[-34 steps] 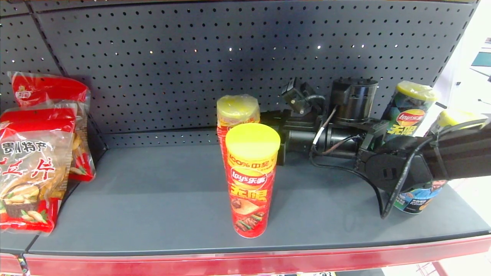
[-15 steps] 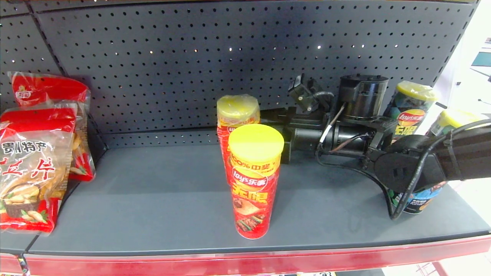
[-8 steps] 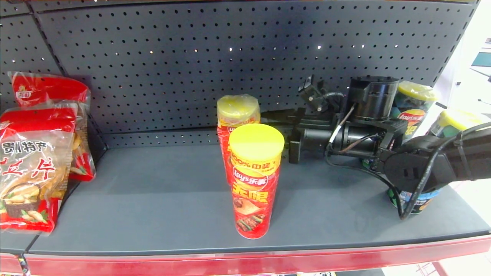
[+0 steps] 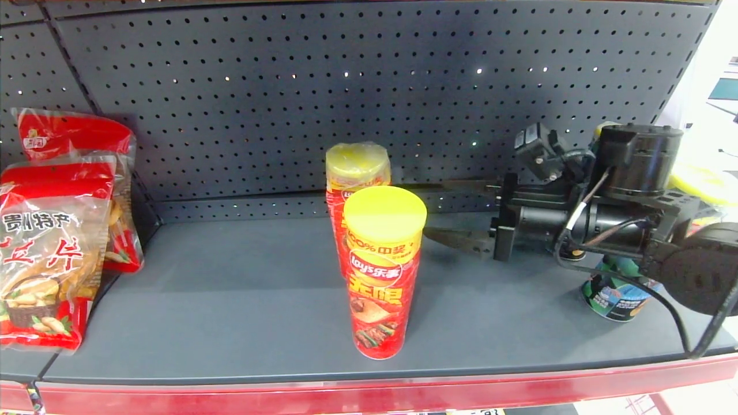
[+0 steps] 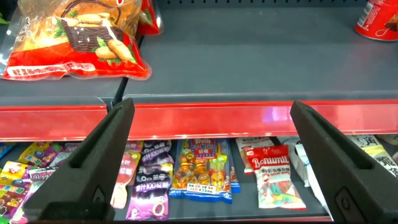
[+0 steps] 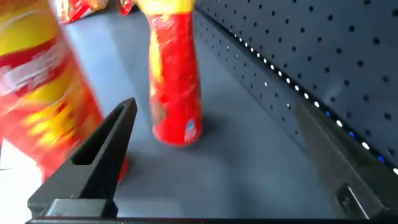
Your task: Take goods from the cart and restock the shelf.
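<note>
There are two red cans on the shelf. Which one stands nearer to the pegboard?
The rear can, the one with wrinkled film over its lid. The front can, with a smooth yellow lid, partly hides it.

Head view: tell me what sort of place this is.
Most likely a shop aisle, or a mock-up of one: a pegboard-backed shelf with a red front edge, crisp canisters and snack bags set out on it, and candy packets on the level below.
</note>
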`<state>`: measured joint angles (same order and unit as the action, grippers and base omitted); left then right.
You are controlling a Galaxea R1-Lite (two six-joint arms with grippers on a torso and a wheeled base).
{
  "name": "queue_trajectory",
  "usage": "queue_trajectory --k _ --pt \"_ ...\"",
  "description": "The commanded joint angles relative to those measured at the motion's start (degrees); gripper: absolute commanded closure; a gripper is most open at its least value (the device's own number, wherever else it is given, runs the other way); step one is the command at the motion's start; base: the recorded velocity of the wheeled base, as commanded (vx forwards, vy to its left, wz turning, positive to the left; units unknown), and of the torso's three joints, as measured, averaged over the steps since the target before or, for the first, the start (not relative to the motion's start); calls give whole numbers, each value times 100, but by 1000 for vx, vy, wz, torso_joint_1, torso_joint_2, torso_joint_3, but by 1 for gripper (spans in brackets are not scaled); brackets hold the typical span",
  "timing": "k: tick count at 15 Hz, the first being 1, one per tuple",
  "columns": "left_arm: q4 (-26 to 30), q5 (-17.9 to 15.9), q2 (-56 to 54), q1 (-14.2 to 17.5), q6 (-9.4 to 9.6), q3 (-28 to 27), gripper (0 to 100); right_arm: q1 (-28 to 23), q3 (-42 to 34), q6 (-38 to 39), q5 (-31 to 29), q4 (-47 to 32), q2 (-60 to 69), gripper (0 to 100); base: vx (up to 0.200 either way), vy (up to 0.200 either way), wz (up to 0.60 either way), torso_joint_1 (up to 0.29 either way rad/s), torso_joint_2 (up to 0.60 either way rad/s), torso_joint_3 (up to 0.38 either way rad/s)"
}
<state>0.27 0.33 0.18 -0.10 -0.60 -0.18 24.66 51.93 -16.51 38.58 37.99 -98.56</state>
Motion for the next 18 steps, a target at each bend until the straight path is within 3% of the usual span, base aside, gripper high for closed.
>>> queue_trajectory --k 1,7,18 --pt "0 2 8 1 -2 1 0 -40 -403 -63 44 -2 469 0 0 0 0 0 0 0" --pt "0 2 8 1 -2 1 0 4 -992 -90 158 -11 1093 0 0 0 0 0 0 0" --pt "0 2 8 1 -2 1 0 1190 -799 -72 53 -46 1032 0 0 0 0 0 0 0"
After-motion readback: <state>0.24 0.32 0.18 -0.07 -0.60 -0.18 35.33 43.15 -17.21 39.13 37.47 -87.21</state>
